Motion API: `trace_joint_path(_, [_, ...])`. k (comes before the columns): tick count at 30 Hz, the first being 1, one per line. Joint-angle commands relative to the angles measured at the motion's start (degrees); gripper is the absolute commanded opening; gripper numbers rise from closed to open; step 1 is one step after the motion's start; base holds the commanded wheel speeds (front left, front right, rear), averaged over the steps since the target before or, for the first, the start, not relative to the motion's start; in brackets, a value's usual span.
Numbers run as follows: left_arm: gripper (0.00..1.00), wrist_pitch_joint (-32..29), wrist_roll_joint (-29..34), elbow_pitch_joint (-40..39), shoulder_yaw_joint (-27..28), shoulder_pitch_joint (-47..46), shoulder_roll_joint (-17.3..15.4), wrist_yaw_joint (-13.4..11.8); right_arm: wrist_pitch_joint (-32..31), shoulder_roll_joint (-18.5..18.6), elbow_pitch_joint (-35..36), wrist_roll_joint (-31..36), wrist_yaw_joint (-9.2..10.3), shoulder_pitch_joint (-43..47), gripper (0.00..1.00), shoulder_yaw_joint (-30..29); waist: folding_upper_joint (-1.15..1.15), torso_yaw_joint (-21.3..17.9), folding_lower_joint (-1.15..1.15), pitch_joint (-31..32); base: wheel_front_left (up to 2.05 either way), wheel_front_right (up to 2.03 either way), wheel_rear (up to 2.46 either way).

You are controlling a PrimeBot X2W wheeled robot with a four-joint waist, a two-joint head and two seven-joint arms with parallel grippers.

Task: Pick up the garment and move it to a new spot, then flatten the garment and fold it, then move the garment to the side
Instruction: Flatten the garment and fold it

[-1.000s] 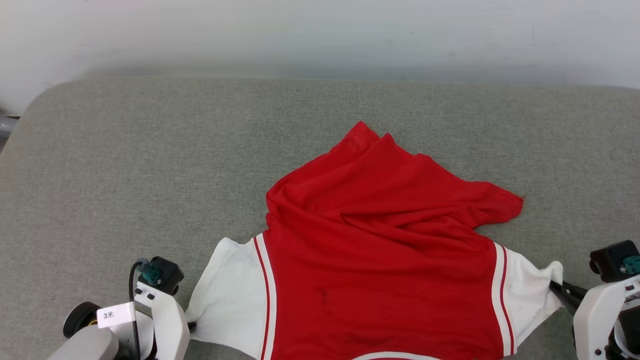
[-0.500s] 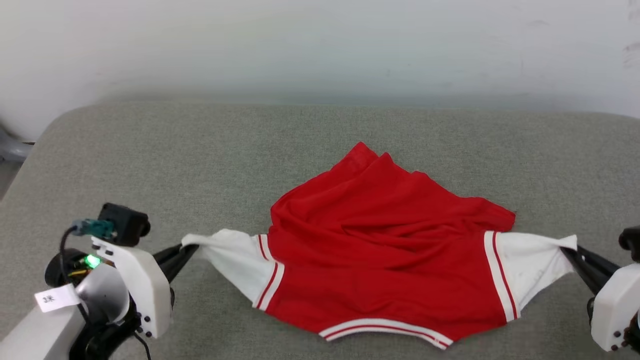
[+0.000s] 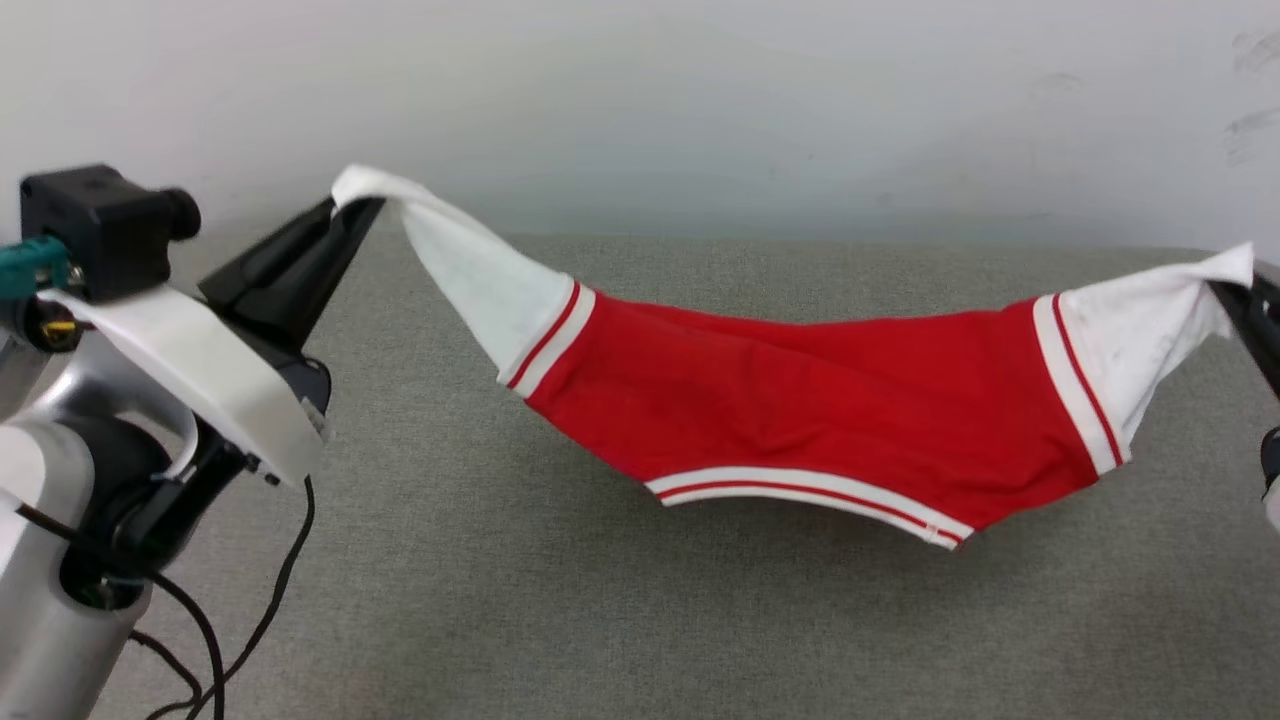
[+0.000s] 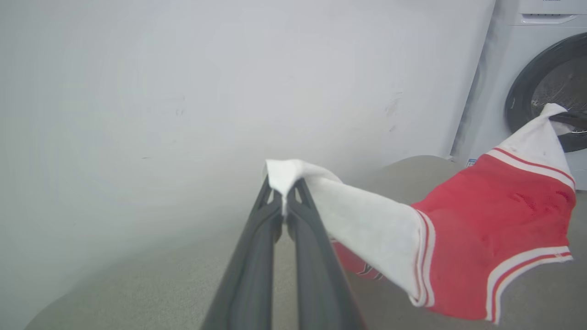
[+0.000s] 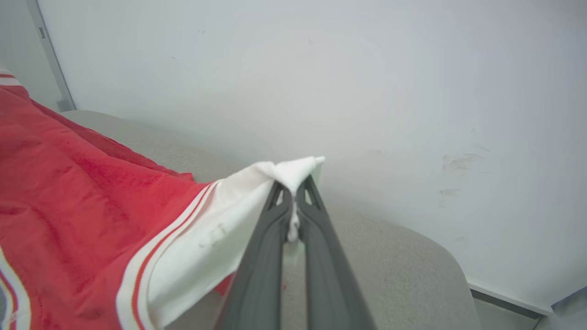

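Red garment (image 3: 800,400) strung mid-frame above the grey cushion (image 3: 500,620), left gripper (image 3: 347,206) upper left clamped on one white sleeve — right gripper (image 3: 1228,292) at right edge clamped on the other, washing machine (image 4: 500,91), drum contents unclear

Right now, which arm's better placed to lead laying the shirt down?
Right, probably: its jaws, shut on a white sleeve, sit lower in head view than the left's. The garment hangs between both, so lower together.

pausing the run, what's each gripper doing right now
left gripper: shut on the garment, pinching one white sleeve
right gripper: shut on the garment, pinching the other white sleeve
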State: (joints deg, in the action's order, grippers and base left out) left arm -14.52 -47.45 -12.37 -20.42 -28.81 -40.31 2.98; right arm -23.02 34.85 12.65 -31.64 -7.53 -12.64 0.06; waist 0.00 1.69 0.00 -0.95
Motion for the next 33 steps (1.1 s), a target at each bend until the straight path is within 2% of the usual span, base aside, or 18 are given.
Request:
trace_joint_path(1, [0.0, 0.3, 0.7, -0.2, 0.1, -1.8, 0.6, -0.3, -0.2, 0.0, 0.7, 0.0, 0.09, -1.8, 0.0, -0.4, 0.0, 0.0, 0.0, -0.3, 0.0, 0.0, 0.0])
trace_joint_path(8, [0.0, 0.0, 1.4, 1.4, 0.2, -12.7, 3.9, -0.3, -0.5, -0.8, 1.1, -1.0, 0.09, -13.1, 0.0, -1.1, 0.0, -0.1, 0.0, -4.7, 0.0, 0.0, 0.0])
trace_joint_path(15, [0.0, -1.6, 2.4, 8.1, -0.3, -27.8, 8.1, 0.2, -0.2, -0.7, -5.8, -0.2, 0.09, -32.9, 0.0, 0.7, 0.0, 0.0, 0.0, -14.2, 0.0, 0.0, 0.0])
trace_joint_path(23, [0.0, -0.5, 6.3, 22.2, -1.0, -49.3, 11.6, 2.1, 3.0, -2.8, -20.1, 5.3, 0.09, -59.8, 0.0, 5.7, 0.0, -0.3, 0.0, -24.2, 0.0, 0.0, 0.0])
trace_joint_path(28, [0.0, 1.6, 7.9, 30.6, -1.1, -61.0, 13.4, 2.9, 6.2, -4.6, -30.1, 9.0, 0.09, -73.7, 0.0, 8.8, 0.0, -0.5, 0.0, -27.7, 0.0, 0.0, 0.0])
trace_joint_path(33, [0.0, 4.4, 8.4, 37.8, -0.8, -68.3, 13.6, 3.5, 9.3, -6.4, -39.6, 11.3, 0.09, -83.8, 0.0, 11.6, 0.0, -0.6, 0.0, -29.5, 0.0, 0.0, 0.0])
